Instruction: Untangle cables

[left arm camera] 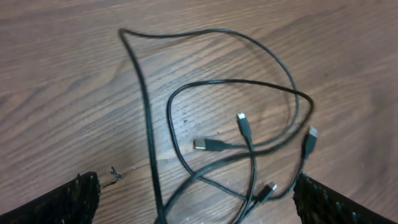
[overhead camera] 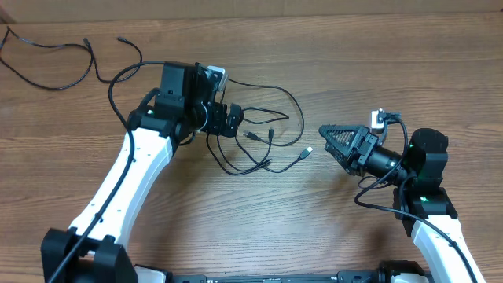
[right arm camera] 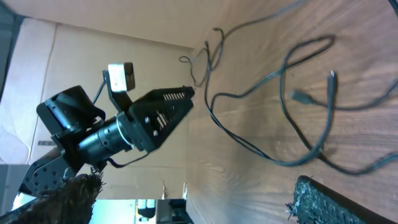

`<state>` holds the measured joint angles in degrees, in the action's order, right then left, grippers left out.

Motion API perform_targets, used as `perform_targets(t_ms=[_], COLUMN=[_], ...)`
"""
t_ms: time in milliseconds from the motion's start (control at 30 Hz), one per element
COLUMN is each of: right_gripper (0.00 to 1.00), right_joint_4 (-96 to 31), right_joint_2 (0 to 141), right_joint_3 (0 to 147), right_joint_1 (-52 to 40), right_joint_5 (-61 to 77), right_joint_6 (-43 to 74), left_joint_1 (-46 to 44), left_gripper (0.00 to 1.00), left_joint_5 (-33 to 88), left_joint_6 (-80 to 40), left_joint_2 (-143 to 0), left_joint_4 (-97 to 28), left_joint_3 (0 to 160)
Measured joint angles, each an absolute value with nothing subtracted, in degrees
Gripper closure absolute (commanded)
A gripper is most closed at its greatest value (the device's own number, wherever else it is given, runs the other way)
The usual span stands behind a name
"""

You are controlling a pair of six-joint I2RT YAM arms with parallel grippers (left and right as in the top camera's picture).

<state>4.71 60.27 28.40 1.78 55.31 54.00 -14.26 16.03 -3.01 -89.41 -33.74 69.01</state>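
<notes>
While my left gripper [left arm camera: 196, 190] hovers wide open and empty over the cables [left arm camera: 211, 145], my right gripper [overhead camera: 328, 134] gapes empty beside them; a stray cord [overhead camera: 39, 45] lies far left.

Left wrist view: cables [left arm camera: 145, 106] run off bottom edge, fingers [left arm camera: 62, 202] cropped at both corners, overhead: same cables partly hidden under left hand [overhead camera: 229, 119], far cable [overhead camera: 86, 49] cut by left edge, plugs [overhead camera: 307, 152] small but identifiable.

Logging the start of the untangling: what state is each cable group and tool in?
Central cables: crossed, overlapping loops, flat on table, unheld.
Far cable: lying apart, loose, unheld.
Left tool: open, above central cables.
Right tool: open, empty, beside central cables.
</notes>
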Motion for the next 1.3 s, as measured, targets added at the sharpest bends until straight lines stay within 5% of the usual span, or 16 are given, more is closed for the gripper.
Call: perform_targets(t_ms=[233, 333, 400, 433, 1000, 1300], right_gripper=[0.00, 0.00, 0.00, 0.00, 0.00, 0.00], right_joint_4=[3.8, 3.8, 3.8, 3.8, 3.3, 3.3], right_joint_2=[60.3, 60.3, 60.3, 60.3, 60.3, 60.3], right_joint_3=[28.4, 28.4, 28.4, 28.4, 28.4, 28.4], right_joint_1=[1.8, 1.8, 1.8, 1.8, 1.8, 1.8], right_joint_5=[55.3, 55.3, 55.4, 55.3, 56.1, 56.2], right_joint_6=[54.0, 54.0, 54.0, 54.0, 54.0, 54.0], left_joint_1=[-14.3, -14.3, -14.3, -14.3, -14.3, -14.3], left_gripper=[0.00, 0.45, 0.87, 0.96, 0.96, 0.96], left_joint_5=[15.4, 14.8, 14.3, 14.3, 18.3, 34.2], left_joint_6=[-8.3, -9.3, -9.8, -10.0, -12.0, -16.9], left_joint_2=[-94.4, -95.5, -95.9, -96.0, -96.0, -95.9], left_joint_4=[-30.0, -28.9, -29.0, -29.0, -28.4, -28.8], left_joint_3=[69.0, 69.0, 69.0, 69.0, 70.6, 92.8])
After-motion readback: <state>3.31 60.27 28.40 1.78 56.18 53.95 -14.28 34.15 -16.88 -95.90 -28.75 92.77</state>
